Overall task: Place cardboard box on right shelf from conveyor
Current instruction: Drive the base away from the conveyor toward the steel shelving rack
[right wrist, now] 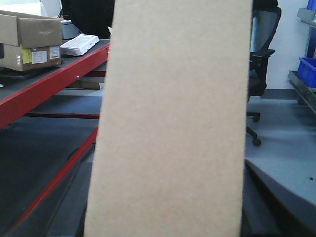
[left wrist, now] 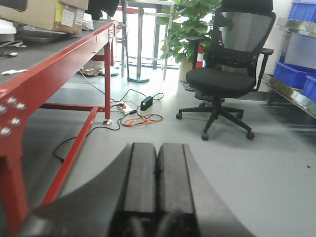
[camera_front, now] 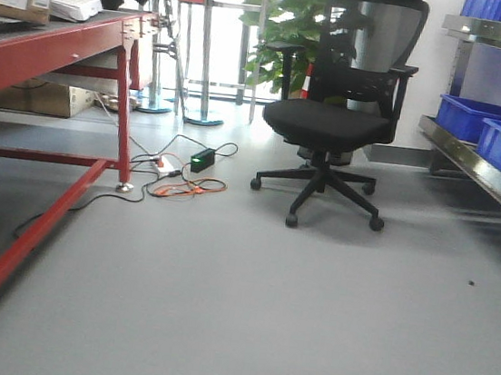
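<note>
Okay, your conveyor [camera_front: 33, 40] is running along the far left, red edge showing. Your left gripper [left wrist: 157, 148] is hanging over the floor, fingers pressed together on nothing. The chair [camera_front: 331, 124] is standing mid-room. Your right gripper [right wrist: 170, 212] is clamping the box [right wrist: 173, 113] upright, off the belt and filling its wrist view. The shelf [camera_front: 481, 172] is sitting far right, carrying blue bins [camera_front: 478, 119].
</note>
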Tool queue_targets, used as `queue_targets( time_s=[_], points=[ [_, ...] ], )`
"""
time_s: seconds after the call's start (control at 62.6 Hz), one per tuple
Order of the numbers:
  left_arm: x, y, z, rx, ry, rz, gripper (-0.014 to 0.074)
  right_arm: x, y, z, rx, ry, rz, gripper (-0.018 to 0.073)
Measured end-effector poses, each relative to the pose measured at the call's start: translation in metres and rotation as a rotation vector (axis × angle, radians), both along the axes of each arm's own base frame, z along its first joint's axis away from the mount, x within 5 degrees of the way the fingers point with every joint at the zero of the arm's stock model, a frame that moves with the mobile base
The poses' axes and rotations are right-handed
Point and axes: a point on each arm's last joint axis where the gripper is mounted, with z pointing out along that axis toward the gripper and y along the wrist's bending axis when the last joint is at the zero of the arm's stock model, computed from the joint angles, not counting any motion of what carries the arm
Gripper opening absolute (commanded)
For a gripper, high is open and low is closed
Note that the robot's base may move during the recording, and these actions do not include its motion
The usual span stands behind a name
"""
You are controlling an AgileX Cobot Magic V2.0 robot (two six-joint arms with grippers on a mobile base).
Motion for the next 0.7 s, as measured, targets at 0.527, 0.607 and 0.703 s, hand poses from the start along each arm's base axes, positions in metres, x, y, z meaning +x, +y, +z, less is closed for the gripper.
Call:
queue_targets(
  time_s=[0.527,0.607,0.703],
  points=[
    [0.0,0.0,0.0,0.0,0.0,0.0,-0.0119,0.0,0.0,0.0,0.0,0.0,0.0,0.0226],
    [0.0,0.0,0.0,0.0,0.0,0.0,-0.0119,0.0,0.0,0.0,0.0,0.0,0.0,0.0226],
    [0.0,0.0,0.0,0.0,0.0,0.0,-0.0119,0.0,0.0,0.0,0.0,0.0,0.0,0.0226]
  ],
)
